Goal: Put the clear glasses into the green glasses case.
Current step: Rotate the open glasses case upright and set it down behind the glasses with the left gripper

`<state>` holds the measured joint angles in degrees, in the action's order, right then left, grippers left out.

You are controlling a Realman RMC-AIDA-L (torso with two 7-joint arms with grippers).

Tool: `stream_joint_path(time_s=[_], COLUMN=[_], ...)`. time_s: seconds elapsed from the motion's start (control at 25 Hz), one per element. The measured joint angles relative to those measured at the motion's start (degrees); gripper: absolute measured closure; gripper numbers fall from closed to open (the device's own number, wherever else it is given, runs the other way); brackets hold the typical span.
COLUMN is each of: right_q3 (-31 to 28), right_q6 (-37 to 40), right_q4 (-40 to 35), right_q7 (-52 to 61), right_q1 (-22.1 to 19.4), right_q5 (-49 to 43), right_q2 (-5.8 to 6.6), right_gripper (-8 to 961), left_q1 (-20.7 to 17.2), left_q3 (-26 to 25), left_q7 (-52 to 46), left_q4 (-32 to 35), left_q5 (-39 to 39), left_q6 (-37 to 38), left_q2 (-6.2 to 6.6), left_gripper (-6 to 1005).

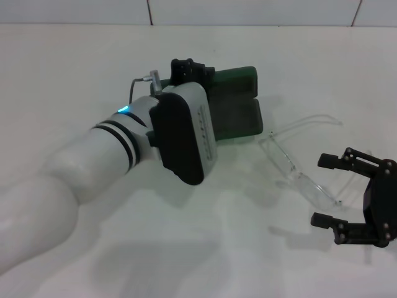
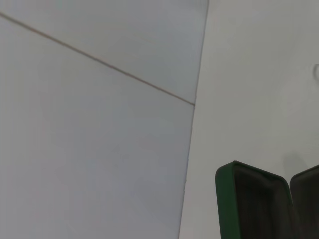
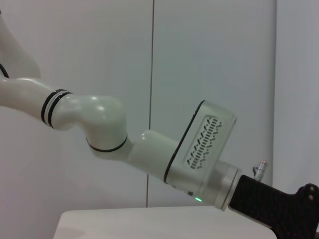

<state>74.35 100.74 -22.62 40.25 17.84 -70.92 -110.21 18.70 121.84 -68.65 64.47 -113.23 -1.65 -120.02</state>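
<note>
The green glasses case lies open on the white table, its dark lining showing and its lid standing at the far side. In the left wrist view the green glasses case fills the lower corner. My left gripper is at the middle of the case's far edge, mostly hidden behind my own wrist. The clear glasses lie on the table just right of the case, arms unfolded. My right gripper hovers open at the near right end of the glasses, touching nothing.
A pale tiled wall runs along the table's far edge. The left arm crosses the right wrist view, its black gripper at the lower corner.
</note>
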Motion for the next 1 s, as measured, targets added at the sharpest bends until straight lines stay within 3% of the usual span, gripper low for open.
stream_joint_path(time_s=[0.64, 1.0], right_q3=[0.02, 0.00], right_q6=[0.05, 0.06], right_q4=[0.28, 0.28], right_q7=[-0.91, -0.94], right_q1=[-0.25, -0.01], right_q5=[-1.26, -1.41], right_q2=[0.00, 0.14], right_gripper=[91, 91], left_q1=[4.14, 4.40], left_q3=[1.76, 1.32], left_q7=[-0.08, -0.53], left_q4=[-3.81, -3.81], left_q5=[0.53, 0.58], left_q6=[-0.37, -0.98], left_q2=[-0.18, -0.21], left_gripper=[891, 809])
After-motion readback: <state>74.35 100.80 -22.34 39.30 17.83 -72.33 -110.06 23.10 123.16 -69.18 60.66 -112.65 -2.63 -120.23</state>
